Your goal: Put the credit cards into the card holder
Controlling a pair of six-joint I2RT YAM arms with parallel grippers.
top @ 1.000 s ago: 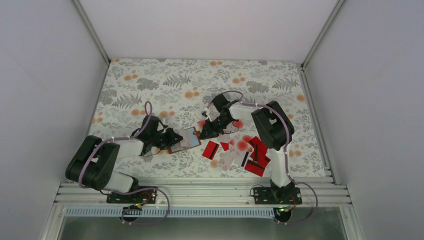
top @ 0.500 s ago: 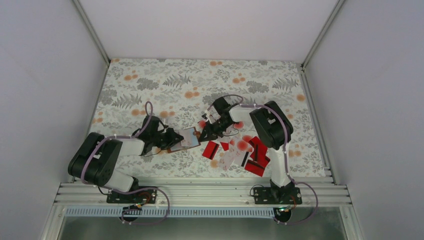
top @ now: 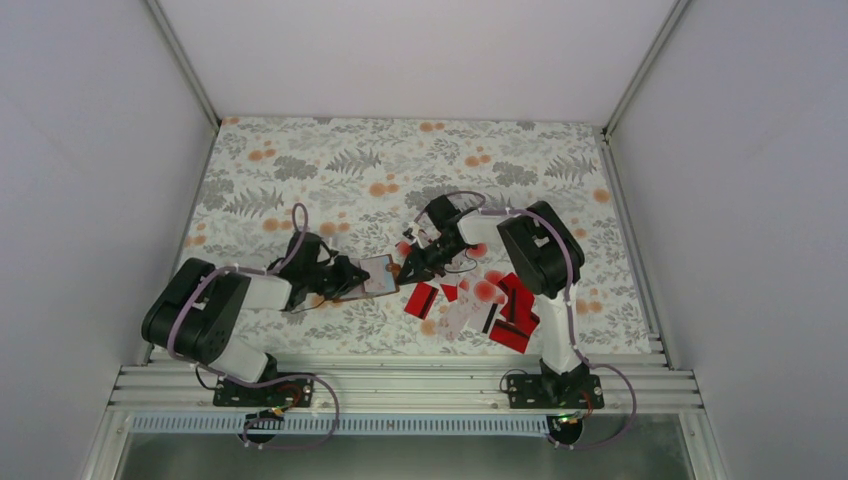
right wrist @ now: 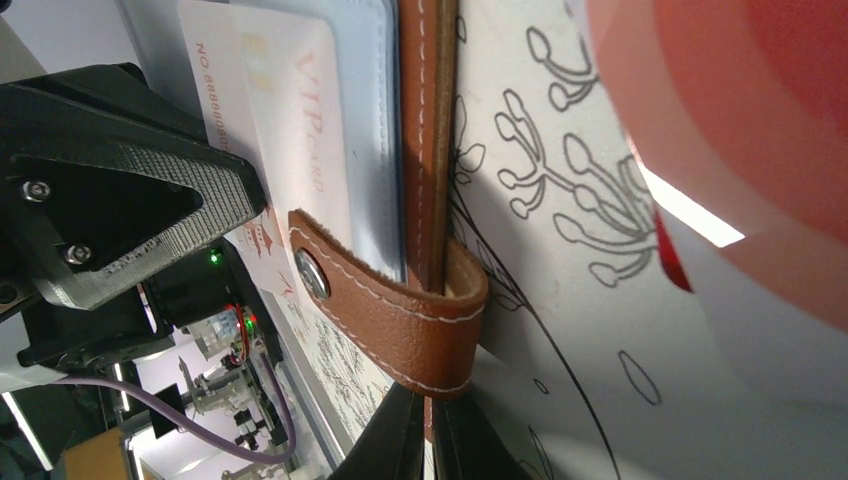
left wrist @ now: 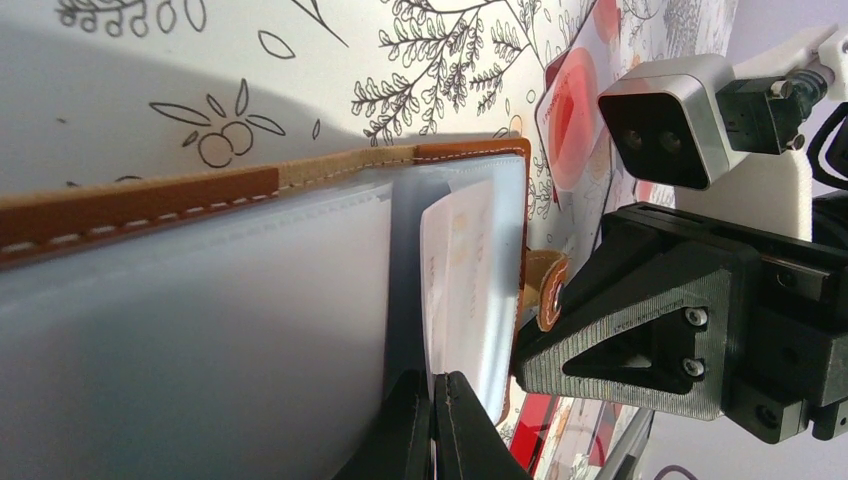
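Brown card holder (top: 374, 277) beside credit cards (top: 508, 302)

We take this for a robot test cell in a lab, not a home; plain white walls (top: 100, 150) box in a small table under a flowered cloth (top: 300, 160); metal rails (top: 400, 385) run along the near edge, and metal posts (top: 185, 65) climb the far corners; a left arm (top: 200, 318) and a right arm (top: 537, 255) are bolted to those rails; in the right wrist view we see a purple cable (right wrist: 150, 386), small green and red lights (right wrist: 212, 258) and blurred equipment (right wrist: 225, 410) behind.
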